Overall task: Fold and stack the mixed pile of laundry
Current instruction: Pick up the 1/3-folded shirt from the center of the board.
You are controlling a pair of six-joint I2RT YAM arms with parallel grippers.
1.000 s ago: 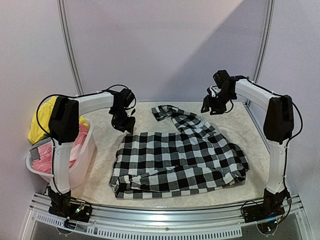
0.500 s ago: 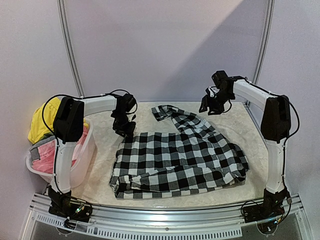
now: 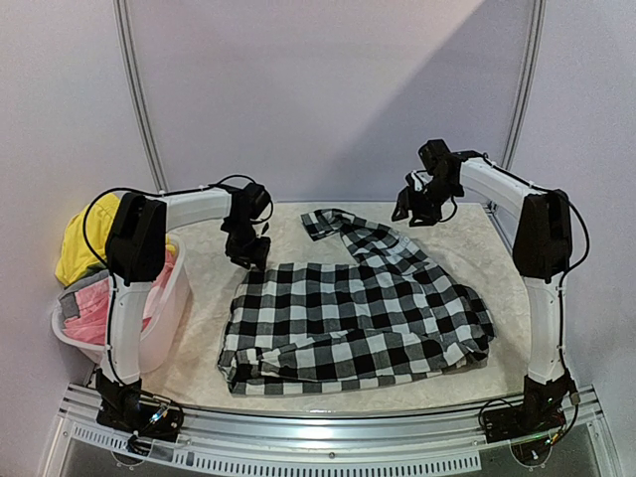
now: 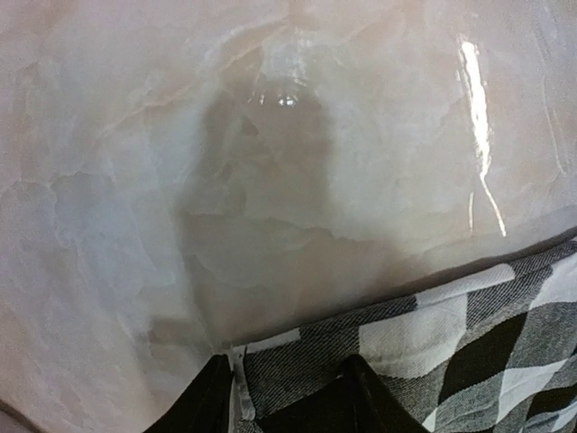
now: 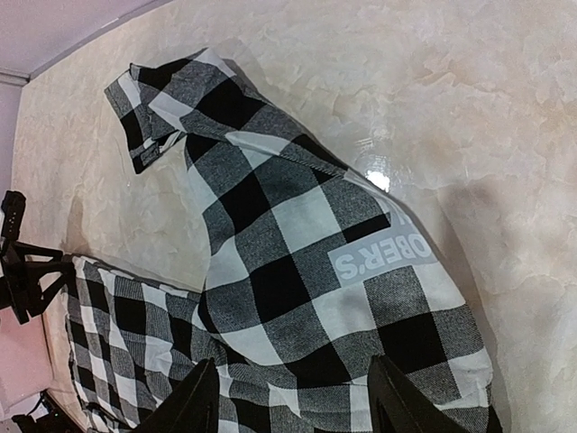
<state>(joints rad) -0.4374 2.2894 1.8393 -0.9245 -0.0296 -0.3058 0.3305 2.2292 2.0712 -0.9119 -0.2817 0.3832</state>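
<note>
A black-and-white checked shirt lies spread and partly folded across the middle of the pale marbled bench, its near hem doubled over in a thick band toward the arm bases. A narrow checked part of it reaches toward the far side of the bench and ends in a crumpled tip. In the right wrist view the shirt shows pale grey-white lettering printed on one panel; only part of it can be read.

The left tool hangs low at the shirt's far left corner. Its own camera shows the two dark fingers spread apart with the corner of the checked cloth lying flat between them on the glossy bench, not pinched. The right tool is raised above the far right part of the bench, well apart from the cloth, fingers spread with nothing between them.

At the left edge a white plastic basket holds the other garments: a bright yellow one heaped on top, a pink one below it, and a grey strip at the outer rim
</note>
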